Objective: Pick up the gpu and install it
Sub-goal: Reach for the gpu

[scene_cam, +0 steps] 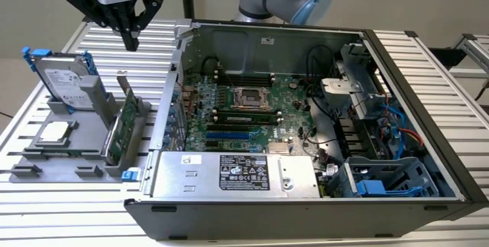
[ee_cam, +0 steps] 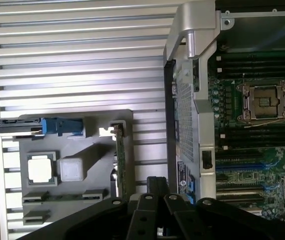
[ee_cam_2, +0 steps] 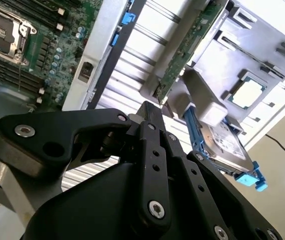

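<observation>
An open computer case (scene_cam: 306, 212) is lying on its side on a slatted metal table (scene_cam: 428, 58), its green motherboard (scene_cam: 252, 109) facing up. Beside the case, toward the exterior view's left, a grey holder (scene_cam: 84, 144) is sitting on the table and carrying the loose parts. A silver hard drive (scene_cam: 65, 81) in a blue frame is standing on edge at the holder's far end. The gpu (scene_cam: 118, 129) is standing on edge in a slot along the side of the holder nearest the case, green board showing and metal bracket pointing up; it is not installed.

The arm's black gripper (scene_cam: 131, 42) is hanging in the air above the far end of the holder, near the card, with its jaws clenched together on nothing and pointing down. In the first wrist view the gripper (ee_cam: 155, 181) is sitting just to one side of the thin line of the gpu (ee_cam: 121, 160). A small square CPU chip (scene_cam: 57, 132) is lying flat in the holder.
</observation>
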{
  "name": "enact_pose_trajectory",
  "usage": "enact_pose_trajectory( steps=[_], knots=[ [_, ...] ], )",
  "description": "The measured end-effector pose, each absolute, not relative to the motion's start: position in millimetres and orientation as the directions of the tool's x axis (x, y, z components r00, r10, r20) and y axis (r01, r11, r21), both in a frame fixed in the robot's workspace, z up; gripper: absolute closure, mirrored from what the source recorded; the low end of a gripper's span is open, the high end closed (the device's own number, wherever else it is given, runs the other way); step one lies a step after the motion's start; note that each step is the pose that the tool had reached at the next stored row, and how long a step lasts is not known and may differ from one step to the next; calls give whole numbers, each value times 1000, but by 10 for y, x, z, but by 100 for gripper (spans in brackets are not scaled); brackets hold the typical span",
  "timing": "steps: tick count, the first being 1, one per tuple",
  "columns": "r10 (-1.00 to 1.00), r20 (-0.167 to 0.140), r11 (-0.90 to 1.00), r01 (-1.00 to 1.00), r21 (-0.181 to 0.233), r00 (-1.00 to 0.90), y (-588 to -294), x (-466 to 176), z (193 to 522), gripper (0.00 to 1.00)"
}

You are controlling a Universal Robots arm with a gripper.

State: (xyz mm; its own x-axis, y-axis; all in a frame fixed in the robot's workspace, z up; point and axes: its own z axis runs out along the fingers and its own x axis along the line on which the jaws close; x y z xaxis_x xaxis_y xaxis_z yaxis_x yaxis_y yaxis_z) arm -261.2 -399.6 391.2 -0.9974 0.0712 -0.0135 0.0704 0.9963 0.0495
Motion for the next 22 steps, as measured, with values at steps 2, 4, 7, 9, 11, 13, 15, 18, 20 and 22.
enact_pose_trajectory(
  steps=[2, 4, 7, 9, 11, 13, 15, 18, 20, 22],
  knots=[
    [71, -13, 996, 70, 49, -997, -3996, -2642, 3912, 100],
    [71, -13, 996, 70, 49, -997, -3996, -2673, 3912, 100],
    [71, -13, 996, 70, 49, -997, -3997, -2723, 3912, 100],
    [71, -13, 996, 70, 49, -997, -3997, -2759, 3911, 100],
    [71, -13, 996, 70, 49, -997, -3998, -2796, 3912, 100],
    [71, -13, 996, 70, 49, -997, -3997, -2831, 3911, 100],
    [71, -13, 996, 70, 49, -997, -3997, -2863, 3912, 100],
    [71, -13, 996, 70, 49, -997, -3998, -2908, 3911, 100],
    [71, -13, 996, 70, 49, -997, -3998, -2940, 3911, 100],
    [71, -13, 996, 70, 49, -997, -3998, -2970, 3911, 100]
  ],
)
